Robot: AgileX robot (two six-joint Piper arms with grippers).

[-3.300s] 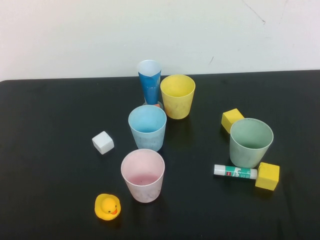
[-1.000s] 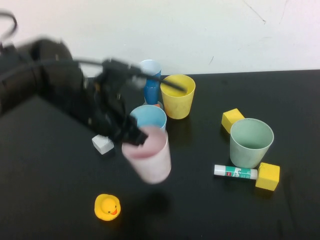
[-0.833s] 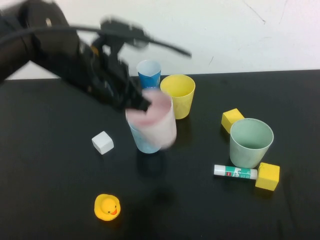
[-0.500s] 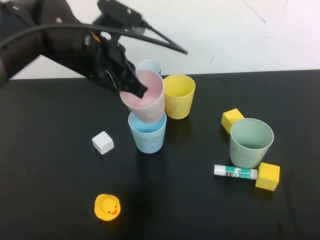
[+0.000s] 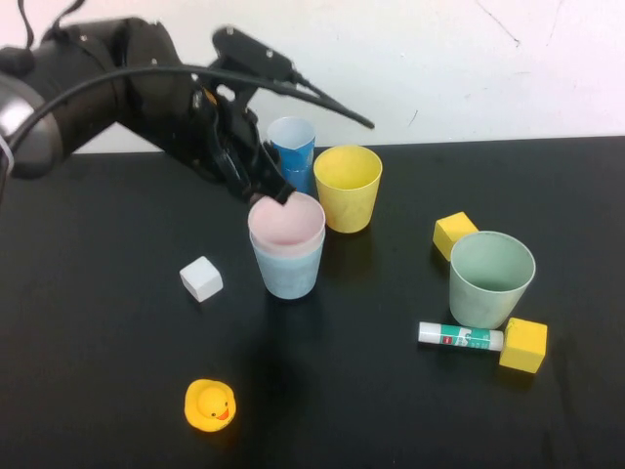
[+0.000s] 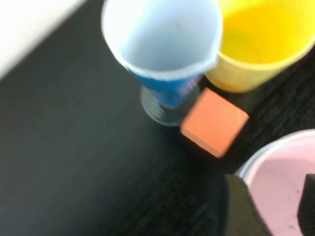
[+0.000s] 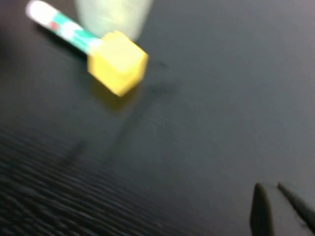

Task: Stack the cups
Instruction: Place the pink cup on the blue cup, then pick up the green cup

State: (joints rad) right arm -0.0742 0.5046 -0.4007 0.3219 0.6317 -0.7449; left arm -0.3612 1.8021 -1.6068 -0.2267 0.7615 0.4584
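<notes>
Left gripper (image 5: 276, 191) spread astride pink cup (image 5: 285, 224) rim, arm angled down from left

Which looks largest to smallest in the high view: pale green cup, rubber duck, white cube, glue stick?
1. pale green cup
2. glue stick and rubber duck: the stick is longer but thinner, the duck sits nearer the camera, so unranked
3. white cube
</notes>
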